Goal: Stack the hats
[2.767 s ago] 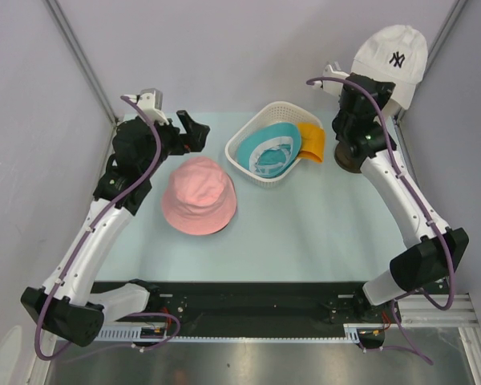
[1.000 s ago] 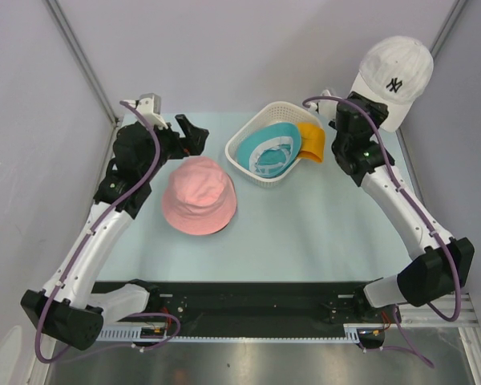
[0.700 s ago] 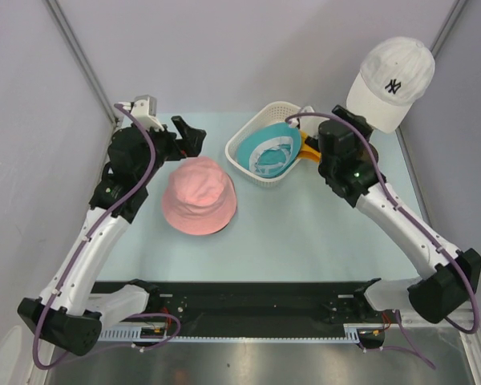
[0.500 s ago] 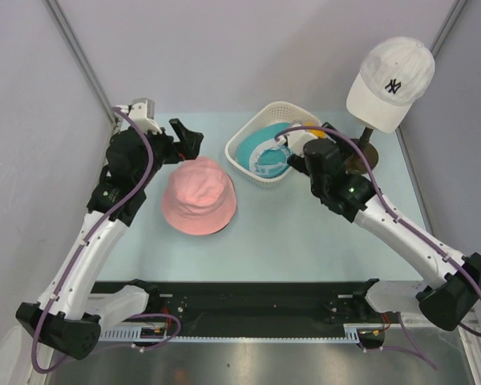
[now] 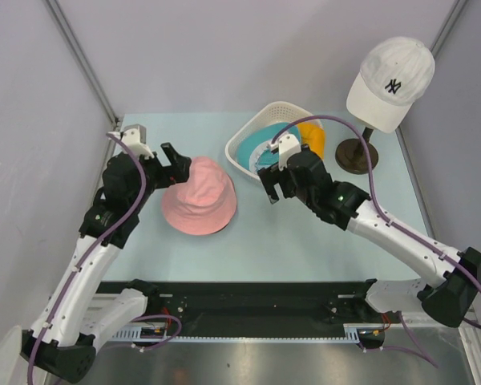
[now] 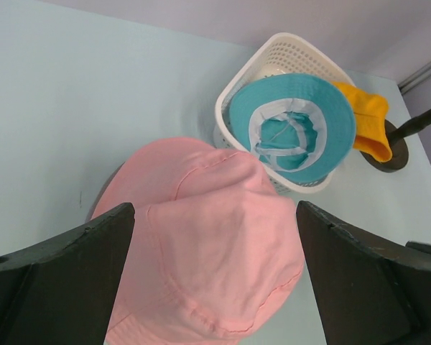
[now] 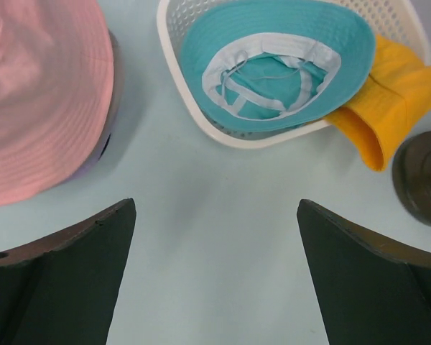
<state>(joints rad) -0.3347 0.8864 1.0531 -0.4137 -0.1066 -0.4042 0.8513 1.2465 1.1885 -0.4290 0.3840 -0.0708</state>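
The left claw (image 6: 214,207) is held with its fingers spread wide apart and nothing between them, poised over the left brim of the pink hat (image 5: 199,195). This hat is laid crown up on the pale tabletop (image 5: 305,233), and a sliver of lavender fabric (image 7: 100,154) is seen under its brim. Just to its right, a white basket (image 5: 236,156) is set, in which the teal hat (image 5: 266,148) is lodged upside down. The right claw (image 7: 215,203) is held above the bare tabletop beside the basket's near rim, equally wide apart and empty. The orange hat (image 5: 313,138) is draped over the basket's right edge. Farthest right, a white cap (image 5: 389,80) is perched on a dark stand (image 5: 356,155).
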